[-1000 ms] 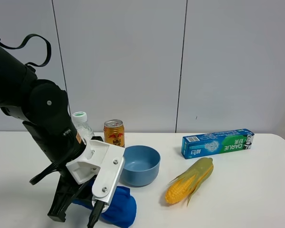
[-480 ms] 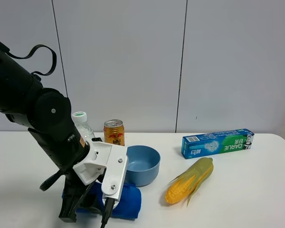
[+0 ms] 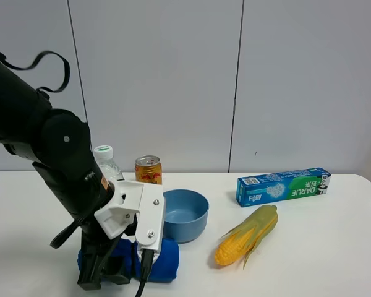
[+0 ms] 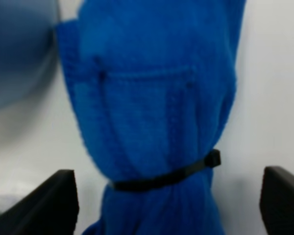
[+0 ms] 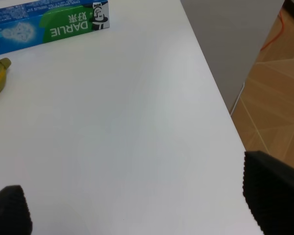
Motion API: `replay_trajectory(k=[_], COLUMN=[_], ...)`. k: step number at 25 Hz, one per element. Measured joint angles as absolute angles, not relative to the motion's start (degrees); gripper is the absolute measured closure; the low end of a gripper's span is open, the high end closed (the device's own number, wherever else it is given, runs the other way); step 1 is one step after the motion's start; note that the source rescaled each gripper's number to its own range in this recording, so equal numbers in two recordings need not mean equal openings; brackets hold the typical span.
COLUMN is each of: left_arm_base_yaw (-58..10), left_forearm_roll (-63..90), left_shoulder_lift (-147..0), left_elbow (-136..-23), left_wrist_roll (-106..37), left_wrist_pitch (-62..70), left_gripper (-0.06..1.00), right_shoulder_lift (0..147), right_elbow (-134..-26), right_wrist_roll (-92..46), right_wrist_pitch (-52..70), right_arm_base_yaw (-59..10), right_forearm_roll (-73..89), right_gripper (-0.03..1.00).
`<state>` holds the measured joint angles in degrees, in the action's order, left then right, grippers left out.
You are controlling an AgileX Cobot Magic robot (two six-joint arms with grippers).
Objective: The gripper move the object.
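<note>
A rolled blue towel (image 3: 164,260), bound by a black tie, lies on the white table (image 3: 309,260) in front of the blue bowl (image 3: 185,213). My left gripper (image 3: 114,281) points down over the towel's left part, open, with one finger on each side. In the left wrist view the towel (image 4: 152,122) fills the middle and the gripper (image 4: 169,200) straddles it, fingers wide apart and not touching it. My right gripper (image 5: 142,205) is open and empty above bare table near the right edge; it is out of the exterior view.
A gold-red can (image 3: 148,172) and a clear bottle (image 3: 105,161) stand behind the bowl. A toothpaste box (image 3: 283,185) lies at the back right, also in the right wrist view (image 5: 49,24). A corn cob (image 3: 247,235) lies right of the bowl. The table's right edge (image 5: 215,98) drops to the floor.
My left arm has swung so the gripper stands more upright over the towel. The towel now lies a little farther back and left, close to the bowl.
</note>
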<state>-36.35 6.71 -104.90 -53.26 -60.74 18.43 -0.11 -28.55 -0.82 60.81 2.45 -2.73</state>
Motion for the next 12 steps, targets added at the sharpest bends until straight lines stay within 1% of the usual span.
replay_trajectory(k=[6, 9, 12], left_arm_base_yaw=[-40.69, -42.23, -42.39], left_forearm_roll=[11.56, 11.74, 9.52], left_shoulder_lift=[-88.62, -80.73, -75.49], left_elbow=[-53.26, -53.32, -53.38], left_wrist_roll=[-48.71, -41.20, -33.79], left_wrist_pitch=[18.10, 17.44, 17.37], left_gripper=[0.34, 0.34, 0.34], right_shoulder_lift=[-0.11, -0.11, -0.11], right_elbow=[-28.55, -28.55, -28.55], right_wrist_roll=[-0.82, -0.82, -0.82], right_wrist_pitch=[60.81, 60.81, 60.81], right_arm_base_yaw=[2.45, 2.45, 2.45], right_forearm_roll=[-2.73, -2.73, -2.73], right_gripper=[-0.03, -0.03, -0.03])
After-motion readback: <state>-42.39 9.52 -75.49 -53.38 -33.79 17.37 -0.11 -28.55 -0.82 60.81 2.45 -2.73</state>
